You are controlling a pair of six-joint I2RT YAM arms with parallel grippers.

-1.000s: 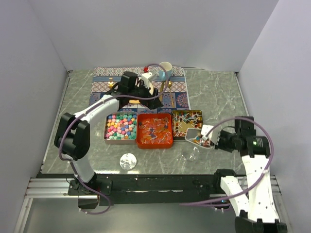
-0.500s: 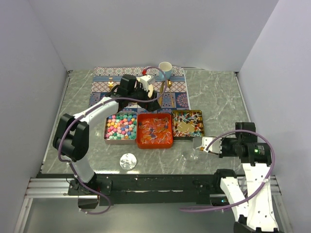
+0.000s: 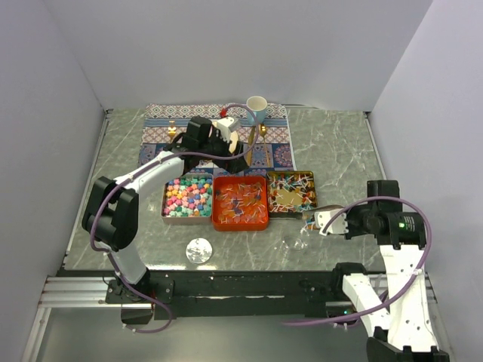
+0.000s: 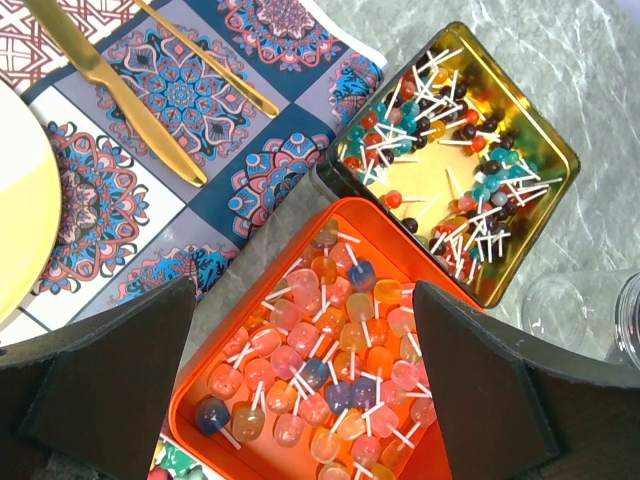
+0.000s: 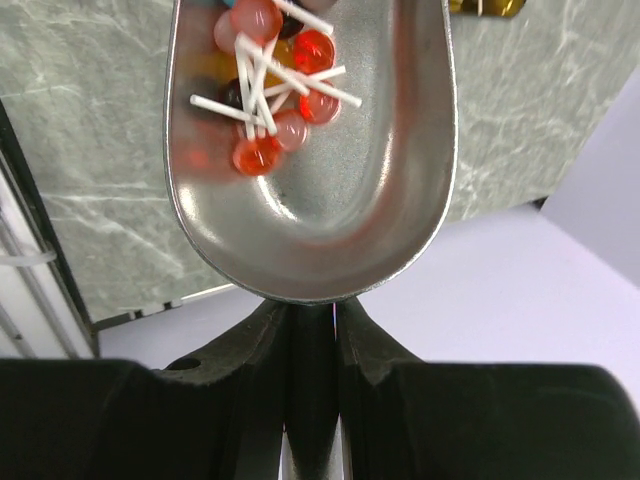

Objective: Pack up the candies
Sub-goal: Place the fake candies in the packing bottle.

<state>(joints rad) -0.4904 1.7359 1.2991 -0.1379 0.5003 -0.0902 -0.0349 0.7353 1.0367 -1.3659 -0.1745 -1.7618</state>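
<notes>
Surroundings: three tins are sitting in a row on the marble table (image 3: 332, 143).
- A tin (image 3: 186, 220) of pastel candies (image 3: 189, 194) is on the left.
- An orange tin (image 3: 241, 226) of unwrapped stick candies (image 4: 330, 350) is in the middle.
- A gold tin (image 4: 530, 115) of darker stick candies (image 4: 450, 110) is on the right.

Behind them a patterned mat (image 4: 290, 30) is carrying gold cutlery (image 4: 120, 95) and a yellow plate (image 4: 15, 200), cut off at the frame edge. A blue cup (image 3: 256, 109) is standing at the mat's far edge. A round shiny disc (image 3: 199, 250) is lying near the front edge.

Left gripper (image 4: 300, 320): hovering over the far edge of the orange tin, fingers spread wide, touching nothing.

Right gripper (image 5: 313, 330): pinching the handle of a metal scoop (image 5: 330, 230). The scoop is carrying several red and pink stick candies (image 5: 265, 120) and hanging over bare table just off the gold tin's near right corner.

Hard to make out:
- A clear jar (image 4: 585, 310) is showing only partly in the left wrist view and is barely readable from above.
- The scoop handle is mostly hidden between the fingers.
- The scoop's tip is cut off in the right wrist view.
</notes>
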